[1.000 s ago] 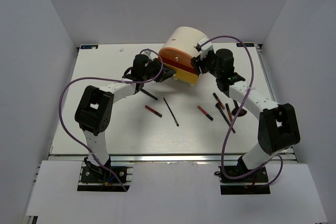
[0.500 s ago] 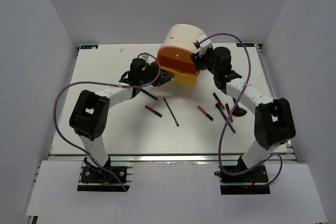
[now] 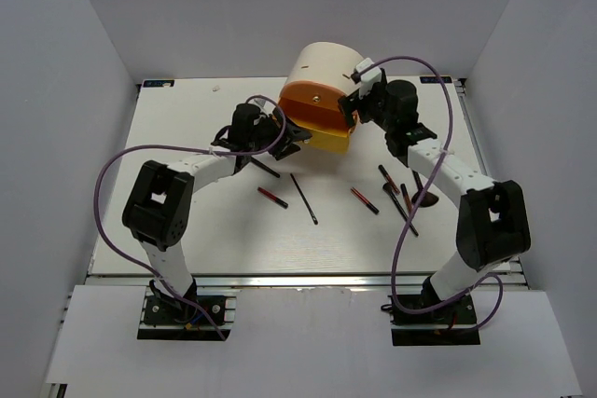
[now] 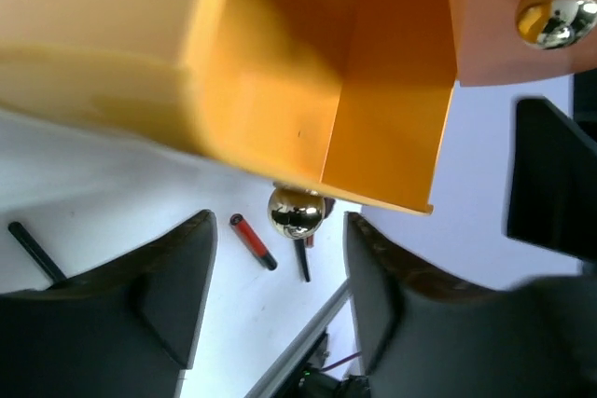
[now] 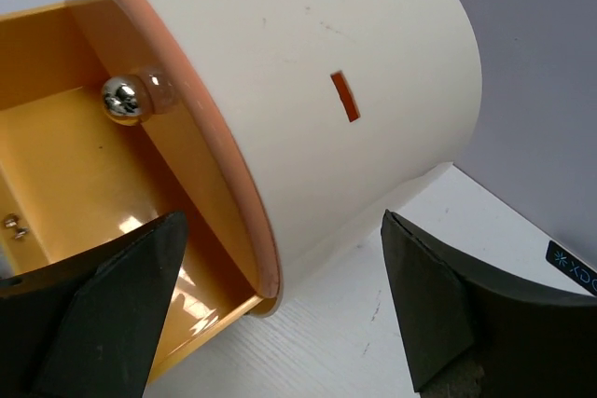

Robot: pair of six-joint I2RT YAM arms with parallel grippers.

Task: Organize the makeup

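- Left claw (image 4: 280, 230): jaws parted, grasping nothing. A round gold knob (image 4: 297, 212) sits between the fingers and appears clear of both.
- Right claw (image 5: 282, 230): jaws spread wide and empty, straddling the lower rim of the big cream cylindrical case (image 5: 373, 72).
- Orange-yellow drawer (image 3: 328, 140): pulled out of the case front. No makeup shows in its visible part.
- Makeup lies on the white table (image 3: 187, 230), on the arms' side of the case.
- Slim black stick (image 3: 264, 167) and short red-and-black stick (image 3: 272, 196): front-left of the case, nearer your left arm.
- Thin black brush (image 3: 303, 199): before the drawer, long axis slanting away from the case.
- Cluster of sticks and brushes (image 3: 401, 191): front-right, nearer your right arm.
- Open room surrounds each item outside the cluster.
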